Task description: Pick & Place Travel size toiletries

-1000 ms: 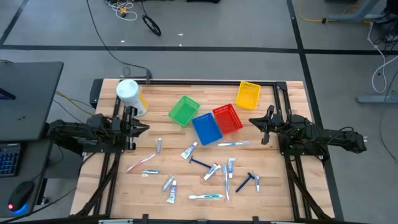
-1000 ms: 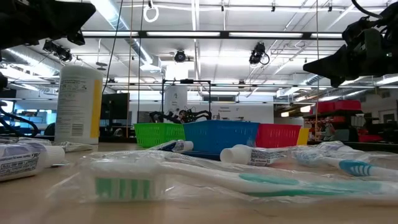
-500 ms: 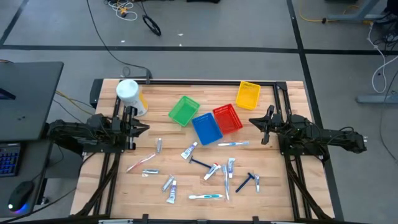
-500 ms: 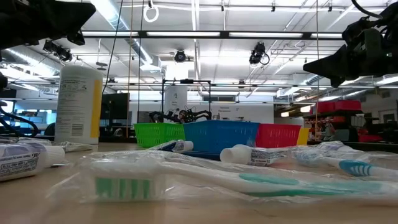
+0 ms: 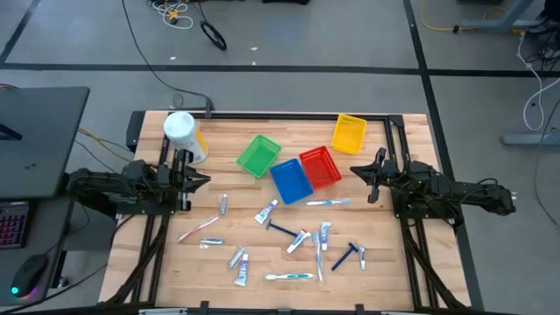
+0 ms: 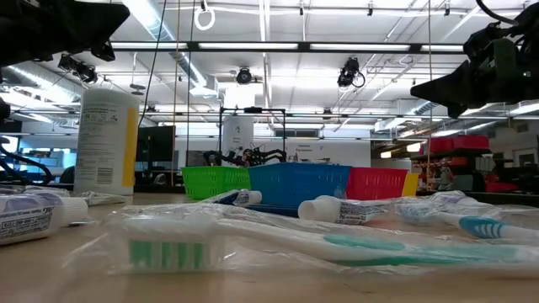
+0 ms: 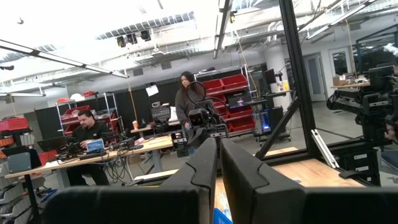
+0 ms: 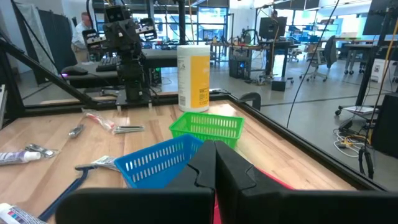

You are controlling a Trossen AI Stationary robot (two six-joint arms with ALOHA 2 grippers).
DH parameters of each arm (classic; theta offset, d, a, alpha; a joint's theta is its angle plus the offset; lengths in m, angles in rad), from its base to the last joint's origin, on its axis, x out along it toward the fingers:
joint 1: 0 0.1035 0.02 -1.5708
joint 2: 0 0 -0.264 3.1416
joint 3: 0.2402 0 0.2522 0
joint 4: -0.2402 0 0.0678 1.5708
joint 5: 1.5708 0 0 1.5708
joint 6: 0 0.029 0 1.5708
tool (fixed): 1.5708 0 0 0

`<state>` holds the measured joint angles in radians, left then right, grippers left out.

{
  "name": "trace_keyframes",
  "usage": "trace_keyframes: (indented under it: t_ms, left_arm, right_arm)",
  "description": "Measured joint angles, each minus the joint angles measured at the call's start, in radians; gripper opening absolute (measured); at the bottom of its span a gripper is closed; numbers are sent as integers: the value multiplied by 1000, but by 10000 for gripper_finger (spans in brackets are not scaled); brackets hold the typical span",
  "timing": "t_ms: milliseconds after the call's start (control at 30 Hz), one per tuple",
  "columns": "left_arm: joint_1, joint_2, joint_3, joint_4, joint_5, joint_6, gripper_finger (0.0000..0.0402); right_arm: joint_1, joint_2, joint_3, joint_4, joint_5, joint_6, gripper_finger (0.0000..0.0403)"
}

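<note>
The travel size toiletries lie loose on the wooden table's middle and near part. Among them are small tubes (image 5: 267, 211) (image 5: 242, 269), a pink toothbrush (image 5: 198, 229), white-blue toothbrushes (image 5: 328, 201) (image 5: 289, 276) and dark blue razors (image 5: 282, 229) (image 5: 343, 256). In the low view a wrapped toothbrush (image 6: 253, 244) lies nearest. My left gripper (image 5: 203, 181) is shut and hovers at the table's left side, pointing right; its fingers (image 7: 205, 165) are shut on nothing. My right gripper (image 5: 354, 171) is shut and hovers at the right side, pointing left, with nothing between its fingers (image 8: 230, 165).
Green (image 5: 259, 155), blue (image 5: 290, 181), red (image 5: 320, 167) and yellow (image 5: 349, 133) mesh baskets stand at the far middle and far right. A big white canister (image 5: 184, 136) stands at the far left. People sit and stand in the room beyond (image 7: 186, 99).
</note>
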<state>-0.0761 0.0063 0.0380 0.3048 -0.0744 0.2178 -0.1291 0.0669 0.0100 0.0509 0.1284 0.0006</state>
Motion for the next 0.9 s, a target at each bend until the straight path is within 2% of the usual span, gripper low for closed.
trace_keyframes:
  t_ms: [300, 567, 667, 800, 900]
  left_arm:
    - [0, 0, 0, 0, 0, 2, 32]
    - [0, 0, 0, 0, -14, 205, 32]
    - [0, 0, 0, 0, -12, 177, 32]
    - [0, 0, 0, 1, 2, 110, 32]
    - [0, 0, 0, 1, 22, 66, 32]
  right_arm:
    - [0, 0, 0, 67, 0, 0, 1]
    - [0, 0, 0, 111, 0, 0, 1]
    - [-2, 0, 0, 158, 15, 0, 1]
    - [-2, 0, 0, 219, 106, 0, 1]
    - [-2, 1, 0, 211, 132, -19, 1]
